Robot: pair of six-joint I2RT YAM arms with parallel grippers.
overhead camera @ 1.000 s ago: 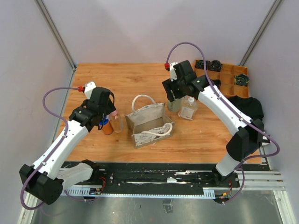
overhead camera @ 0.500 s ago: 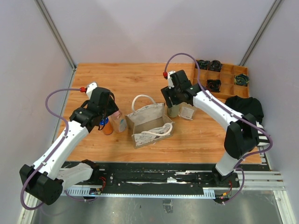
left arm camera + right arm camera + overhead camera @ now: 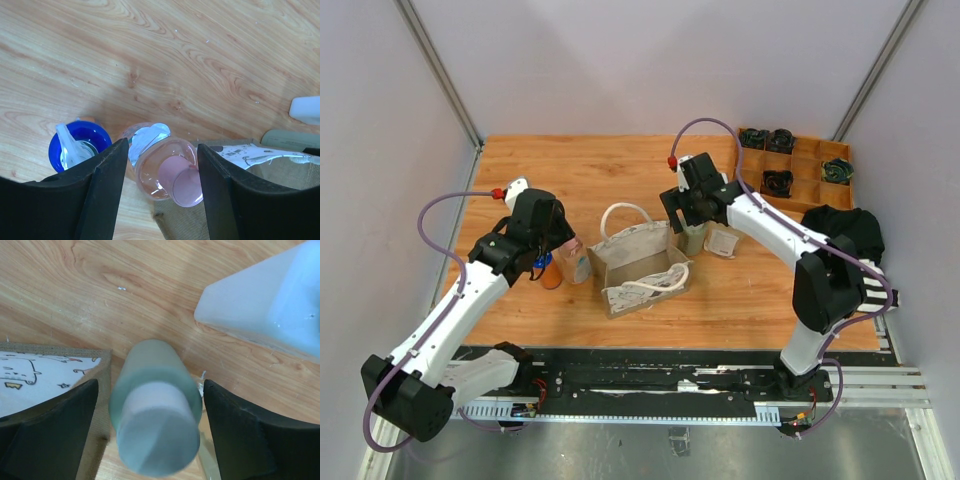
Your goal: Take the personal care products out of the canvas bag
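Observation:
The beige canvas bag [image 3: 638,262] stands open mid-table, its rope handles [image 3: 650,286] lying over it. My left gripper [image 3: 563,250] is open, its jaws either side of a clear pink-capped bottle [image 3: 167,172] that stands beside the bag. An orange bottle with a blue cap [image 3: 77,147] stands just left of it. My right gripper [image 3: 691,226] is open around an upright pale green bottle [image 3: 155,432], with gaps on both sides. A white translucent bottle [image 3: 270,297] sits beside it on the right.
A brown wooden compartment tray [image 3: 808,172] with black rolled bundles stands at the back right. A black cloth [image 3: 852,230] lies at the right edge. Grey walls close in the table on three sides.
My right gripper has moved down over the pale green bottle. The pink-capped bottle has moved toward the bag, and my left gripper has shifted slightly right.

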